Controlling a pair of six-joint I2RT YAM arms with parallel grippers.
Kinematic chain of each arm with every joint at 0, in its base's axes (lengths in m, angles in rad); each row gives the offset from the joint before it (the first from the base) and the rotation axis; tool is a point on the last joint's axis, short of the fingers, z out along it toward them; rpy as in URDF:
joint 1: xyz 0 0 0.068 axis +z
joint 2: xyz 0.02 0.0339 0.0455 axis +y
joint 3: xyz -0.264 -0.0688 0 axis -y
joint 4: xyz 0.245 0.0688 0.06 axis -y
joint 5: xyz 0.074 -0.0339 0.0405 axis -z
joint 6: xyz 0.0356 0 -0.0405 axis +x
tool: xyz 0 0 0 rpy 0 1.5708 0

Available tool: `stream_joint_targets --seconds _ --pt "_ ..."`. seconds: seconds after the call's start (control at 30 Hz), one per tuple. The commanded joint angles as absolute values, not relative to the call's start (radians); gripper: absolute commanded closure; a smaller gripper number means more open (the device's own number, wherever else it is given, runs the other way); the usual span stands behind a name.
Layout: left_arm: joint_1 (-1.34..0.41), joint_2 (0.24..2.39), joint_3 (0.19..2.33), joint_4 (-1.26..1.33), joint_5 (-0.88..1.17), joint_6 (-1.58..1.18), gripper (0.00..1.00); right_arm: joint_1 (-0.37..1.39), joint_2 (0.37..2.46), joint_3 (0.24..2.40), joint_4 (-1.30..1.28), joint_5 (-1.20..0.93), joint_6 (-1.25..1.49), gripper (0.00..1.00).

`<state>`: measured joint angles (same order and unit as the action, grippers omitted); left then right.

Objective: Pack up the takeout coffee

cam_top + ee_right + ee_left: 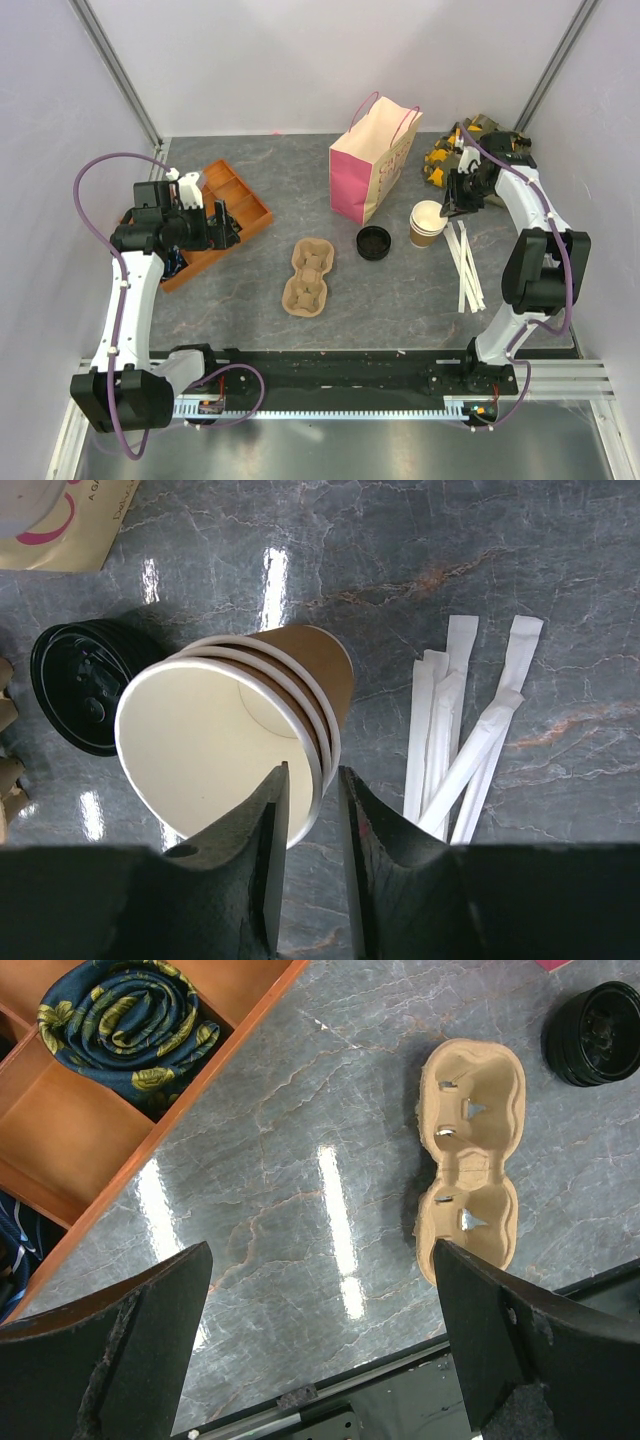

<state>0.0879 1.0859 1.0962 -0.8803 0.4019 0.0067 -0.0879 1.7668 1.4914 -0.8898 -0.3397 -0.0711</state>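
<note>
No lidded takeout coffee shows in any view. A stack of three lidless tan paper cups [428, 222] [230, 730], white inside, stands right of a loose black lid [373, 242] [75, 685]. My right gripper [447, 208] [313, 775] straddles the near wall of the stack. One finger is inside the top cup and the other outside, still closing on the rims. The tan two-cup carrier [308, 276] [470, 1160] lies mid-table. My left gripper [225, 228] [320, 1340] hangs wide open over bare table beside the orange tray, holding nothing.
A pink and cream paper bag [372, 165] stands open behind the lid. Several wrapped straws [466, 265] [450, 750] lie right of the cups. The orange divided tray [240, 200] [60, 1140] at the left holds a rolled blue-yellow cloth [125, 1020]. Yellow-black items [445, 160] sit at the back right.
</note>
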Motion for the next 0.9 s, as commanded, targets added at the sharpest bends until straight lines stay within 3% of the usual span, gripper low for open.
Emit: stream_joint_targets --seconds 0.0,0.1,0.23,0.87 --pt "0.089 1.085 1.100 -0.845 0.419 0.034 0.00 -0.094 1.770 1.539 -0.890 -0.357 -0.060 0.73" --pt "0.089 1.086 1.100 -0.847 0.419 0.032 0.00 -0.095 1.769 1.543 -0.896 -0.365 -0.058 0.88" --pt "0.090 1.091 1.101 -0.845 0.420 0.032 0.00 -0.098 1.769 1.557 -0.911 -0.393 -0.055 1.00" --pt "0.089 1.098 1.115 -0.851 0.426 0.017 0.00 -0.164 1.737 1.676 -1.002 -0.570 -0.046 1.00"
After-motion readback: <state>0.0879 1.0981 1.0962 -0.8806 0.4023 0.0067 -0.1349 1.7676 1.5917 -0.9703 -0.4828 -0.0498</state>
